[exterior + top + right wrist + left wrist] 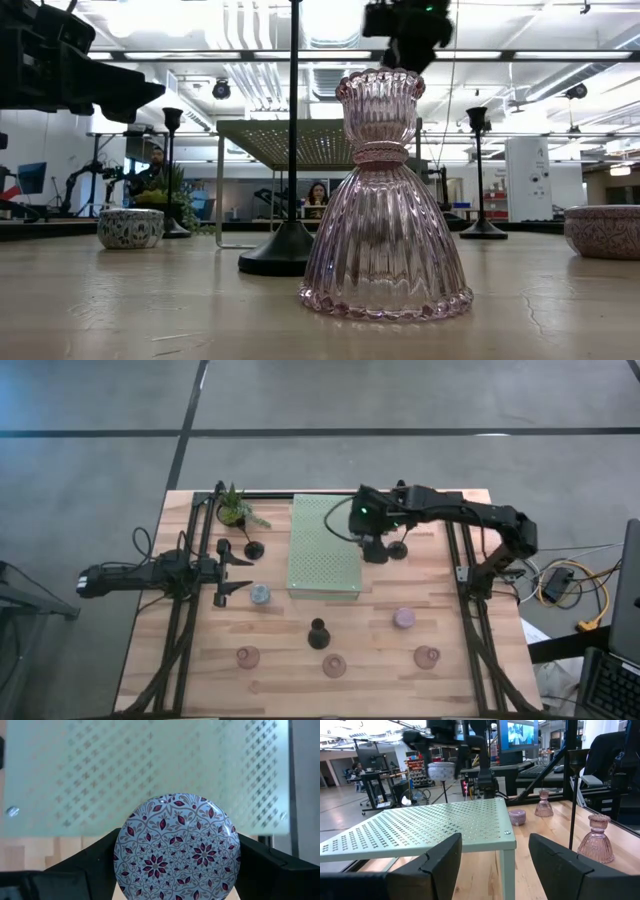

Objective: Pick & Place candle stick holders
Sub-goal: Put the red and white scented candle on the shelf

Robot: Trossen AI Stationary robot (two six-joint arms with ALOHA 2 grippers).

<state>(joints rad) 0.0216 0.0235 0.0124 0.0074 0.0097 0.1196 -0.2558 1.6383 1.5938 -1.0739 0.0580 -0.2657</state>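
Two grippers show: the right gripper [175,865], fingers clamped on a patterned round cup [176,846], sits right of centre above the perforated green stand [324,546]. At frame left, the left gripper [243,570] hangs with fingers spread, beside a pale blue cup [260,595].

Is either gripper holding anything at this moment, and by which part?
The right gripper holds a patterned round cup by its opposite sides, above the green perforated stand. The left gripper is open and holds nothing.
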